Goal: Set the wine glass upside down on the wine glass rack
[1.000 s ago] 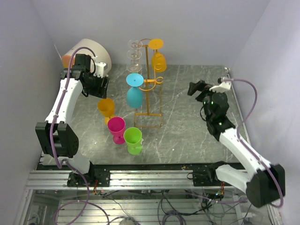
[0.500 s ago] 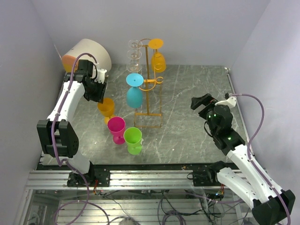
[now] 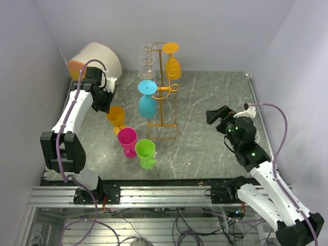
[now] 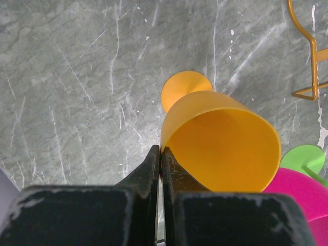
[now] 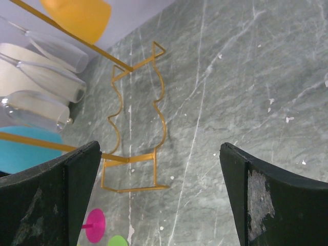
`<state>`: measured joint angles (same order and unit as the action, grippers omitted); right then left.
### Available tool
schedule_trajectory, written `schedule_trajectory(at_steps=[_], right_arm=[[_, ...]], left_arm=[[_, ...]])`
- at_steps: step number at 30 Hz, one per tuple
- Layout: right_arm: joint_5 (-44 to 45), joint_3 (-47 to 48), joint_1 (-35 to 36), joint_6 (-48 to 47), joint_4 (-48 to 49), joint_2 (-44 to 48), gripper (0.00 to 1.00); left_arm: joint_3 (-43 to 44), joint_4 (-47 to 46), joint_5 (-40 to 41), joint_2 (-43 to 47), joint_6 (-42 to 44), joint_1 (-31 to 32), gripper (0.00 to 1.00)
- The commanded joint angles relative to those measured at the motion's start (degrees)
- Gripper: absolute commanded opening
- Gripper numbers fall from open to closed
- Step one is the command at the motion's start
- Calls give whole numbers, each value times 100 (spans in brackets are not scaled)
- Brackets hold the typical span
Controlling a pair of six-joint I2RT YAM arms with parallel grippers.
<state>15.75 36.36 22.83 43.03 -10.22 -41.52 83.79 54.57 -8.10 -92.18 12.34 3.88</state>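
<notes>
An orange wine glass (image 3: 116, 117) stands upright on the grey table, left of the wine glass rack (image 3: 163, 102). My left gripper (image 3: 106, 105) is shut on its rim. In the left wrist view the two fingers (image 4: 151, 164) pinch the near-left edge of the orange wine glass (image 4: 225, 148), one inside the cup and one outside; its round foot shows behind. A corner of the rack (image 4: 307, 51) sits at the top right. My right gripper (image 3: 218, 117) hangs open and empty over the right side of the table. Between the right gripper's (image 5: 160, 148) fingers, the rack's wire base (image 5: 136, 128) lies farther off.
On the rack hang a blue glass (image 3: 147, 102), an orange glass (image 3: 173, 65) and clear glasses (image 3: 147, 59). A pink glass (image 3: 127, 139) and a green glass (image 3: 145, 152) stand just in front of the held glass. A cream drum (image 3: 95, 59) sits at the back left.
My left gripper came down onto the orange glass and its jaws closed on the rim. My right arm pulled back toward the near right, still open.
</notes>
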Motion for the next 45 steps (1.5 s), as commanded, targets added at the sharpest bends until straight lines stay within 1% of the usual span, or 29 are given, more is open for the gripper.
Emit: schedule_trajectory(at_steps=[1,4,5,7,10,12,13,15,16,17,18,19,21,23,26,29,30,32,34,35,37,41,45], right_arm=[[-343,383,-6,-277,-15,334,100],[-1177,685,-6,-351,478,482,97],[-1436,787,-7,-208,707,482,97],[-1680,1081,0,156,1039,403,99],[-2239,1464,0,743,1678,-9,100],[-2918,1770,-1,1193,2092,-514,99],[-3339,1895,2,1477,2373,-773,97],[-3690,2044,25,2083,3000,-1163,96],[-3775,2063,47,2310,3319,-1311,95],[-3796,2228,81,2442,3480,-1439,95],[-3815,2409,152,2507,3555,-1583,95],[-3828,2590,230,2537,3592,-1734,95],[-3833,3020,464,2469,3558,-2117,95],[-3652,3510,947,2200,3243,-2439,95],[-3524,4141,1398,2106,3037,-2874,95],[-3460,4201,1606,2490,3349,-3155,94],[-3404,4155,1644,2629,3494,-3220,92],[-3201,4164,1738,2684,3567,-3331,87],[-2793,4300,1877,2465,3346,-3421,85],[-2663,4391,1954,2360,3250,-3484,84],[-2581,4504,2069,2295,3273,-3649,83],[-2541,4750,2251,2346,3322,-4098,81],[-2384,5151,2499,2130,3395,-4419,78]], left_arm=[[308,277,-67,145,161,76,7],[1167,680,-83,530,306,104,7],[1527,770,-46,688,329,109,7],[2388,1085,57,884,431,112,7],[3591,1383,130,1071,525,113,7],[3962,1230,8,1342,562,113,7],[3820,935,-121,1607,576,113,7],[3086,-79,-348,2382,543,113,7],[2852,-483,-442,2674,497,113,7],[2967,-513,-526,2708,468,113,7],[3114,-398,-584,2656,428,113,7],[3031,-480,-600,2684,391,113,7],[2501,-1105,-732,3057,410,113,7],[1921,-1699,-1162,3436,535,105,7],[657,-3208,-1492,4278,400,104,7],[-559,-4595,-1459,5019,237,102,7],[-975,-5116,-1466,5301,209,102,7],[-2038,-6568,-1691,5940,236,98,7],[-3182,-7914,-1852,6419,96,91,7],[-3270,-8043,-1811,6473,-20,83,7],[-3205,-7829,-1600,6428,-176,78,7],[-3450,-8439,-1419,6572,-211,69,7],[-3496,-8631,-1729,6626,-495,-14,7]])
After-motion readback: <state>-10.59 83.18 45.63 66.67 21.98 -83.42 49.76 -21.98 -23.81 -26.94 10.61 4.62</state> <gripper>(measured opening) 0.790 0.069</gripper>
